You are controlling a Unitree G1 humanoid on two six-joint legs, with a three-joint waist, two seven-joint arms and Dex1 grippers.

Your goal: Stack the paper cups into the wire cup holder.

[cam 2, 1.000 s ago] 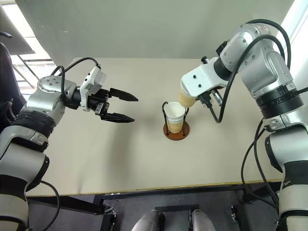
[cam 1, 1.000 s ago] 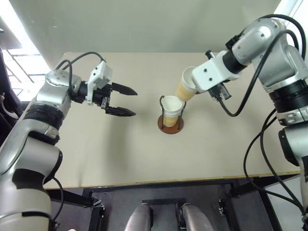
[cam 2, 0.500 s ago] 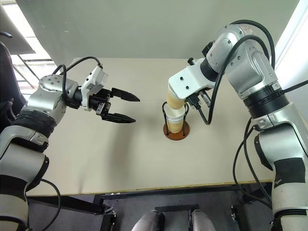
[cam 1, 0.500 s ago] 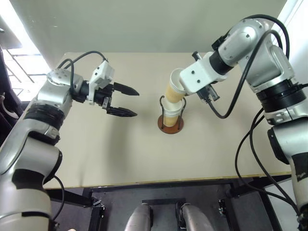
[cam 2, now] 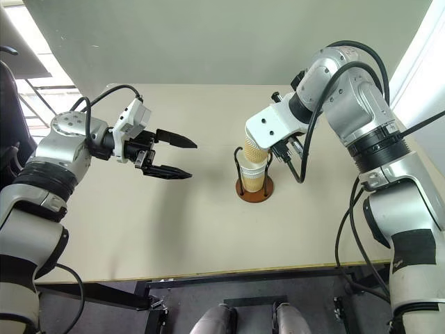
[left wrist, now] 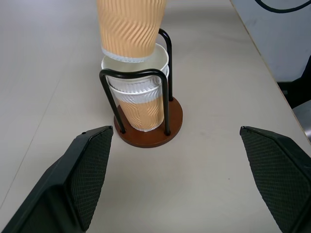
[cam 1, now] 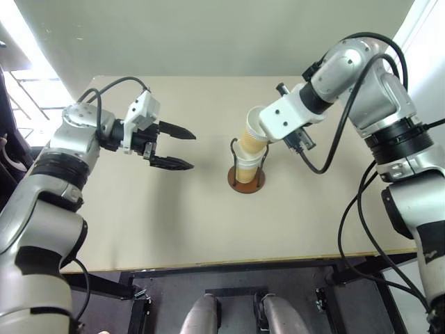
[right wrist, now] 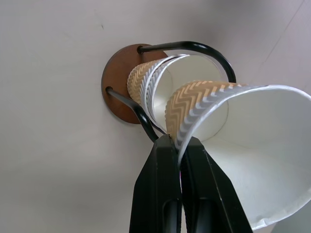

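The wire cup holder [cam 1: 246,184], a reddish-brown disc with black wire loops, stands mid-table. Two nested paper cups [left wrist: 141,109] sit inside it. A third paper cup [cam 1: 252,133] hangs tilted just above them, its bottom dipping into the top cup's mouth [left wrist: 130,29]. My right gripper [right wrist: 177,145] is shut on that cup's rim wall, one finger inside and one outside. My left gripper [cam 1: 193,150] hovers open and holding nothing, left of the holder, its fingers pointing toward it.
The beige table [cam 1: 174,229] has bare room all round the holder; its front edge [cam 1: 229,264] runs near me. The right arm's black cable [cam 1: 323,163] loops down just right of the holder.
My right gripper carried the held cup left and slightly down, from beside the holder's right to directly over the nested cups. The left gripper stayed put and open.
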